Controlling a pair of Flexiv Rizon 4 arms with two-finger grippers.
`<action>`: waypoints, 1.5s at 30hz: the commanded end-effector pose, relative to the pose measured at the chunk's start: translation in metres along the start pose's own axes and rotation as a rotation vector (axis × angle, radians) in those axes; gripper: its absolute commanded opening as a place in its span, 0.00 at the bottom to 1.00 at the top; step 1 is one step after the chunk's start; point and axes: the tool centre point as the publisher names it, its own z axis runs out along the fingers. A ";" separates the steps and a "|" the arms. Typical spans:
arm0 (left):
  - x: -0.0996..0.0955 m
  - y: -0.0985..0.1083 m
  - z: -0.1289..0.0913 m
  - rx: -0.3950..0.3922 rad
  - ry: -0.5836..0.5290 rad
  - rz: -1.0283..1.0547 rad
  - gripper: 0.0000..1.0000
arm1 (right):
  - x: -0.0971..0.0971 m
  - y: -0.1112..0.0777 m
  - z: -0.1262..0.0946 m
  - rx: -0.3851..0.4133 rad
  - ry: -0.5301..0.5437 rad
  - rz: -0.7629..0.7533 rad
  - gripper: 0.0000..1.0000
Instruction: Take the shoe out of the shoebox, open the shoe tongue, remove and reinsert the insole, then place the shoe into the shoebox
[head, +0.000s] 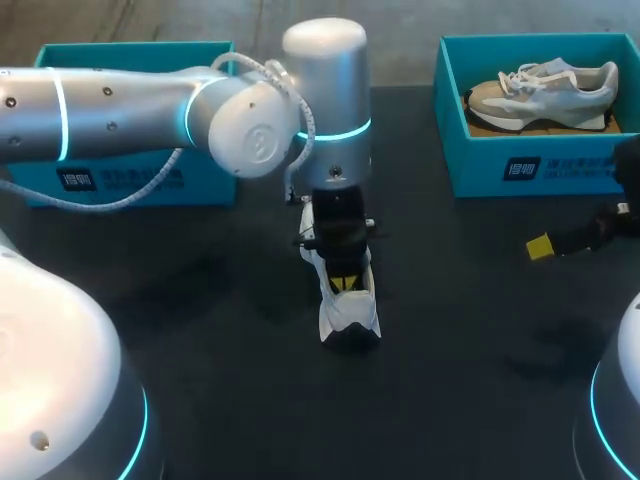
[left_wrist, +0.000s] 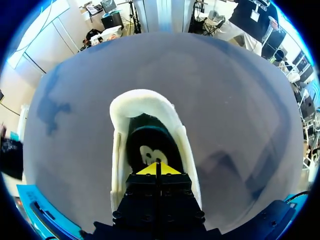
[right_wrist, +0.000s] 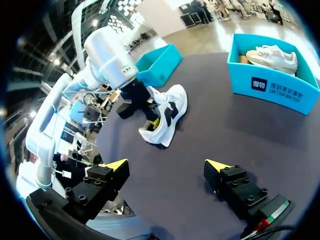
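- Teal cardboard box, open-topped (head: 210, 182): stands at the far left of the black table (head: 460, 350), behind the left arm. Its contents are hidden.
- Left arm, silver with glowing cyan rings (head: 120, 105): enters from the left and extends to the middle of the table, with its wrist pointing straight down.
- Left gripper (left_wrist: 157, 169): lowered into the mouth of the shoe. Both yellow-tipped fingers are pressed together, with only a thin seam between them. The tips sit at the insole. It cannot be seen whether an edge of the insole is pinched between them.
- White sneaker with black side accents (head: 350, 318): sits on the table near its centre, outside both boxes and directly under the left wrist. In the left wrist view, its padded white collar curves around the area ahead of the fingers.
- Dark insole with a teal edge and a white mark (left_wrist: 147, 145): lies inside the sneaker, just ahead of the yellow tips.
- Teal cardboard shoebox with white print on its front wall (head: 540, 168): stands at the far right of the table, well apart from the white sneaker.
- Grey-and-white laced sneaker (head: 545, 88): lies on its side inside this shoebox.
- Right gripper (right_wrist: 166, 166): positioned above bare table at the right edge, near the shoebox. It is released, with fingers spread wide and nothing between them.
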 end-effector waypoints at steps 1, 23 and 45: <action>0.000 -0.002 -0.009 -0.011 -0.019 -0.003 0.00 | 0.000 -0.001 0.000 0.000 -0.002 0.000 1.00; -0.007 -0.018 0.006 0.061 -0.009 0.039 0.00 | 0.000 -0.001 0.000 0.000 -0.002 0.000 1.00; -0.010 -0.036 0.001 0.064 -0.021 0.076 0.00 | 0.000 -0.001 0.000 0.000 -0.002 0.000 1.00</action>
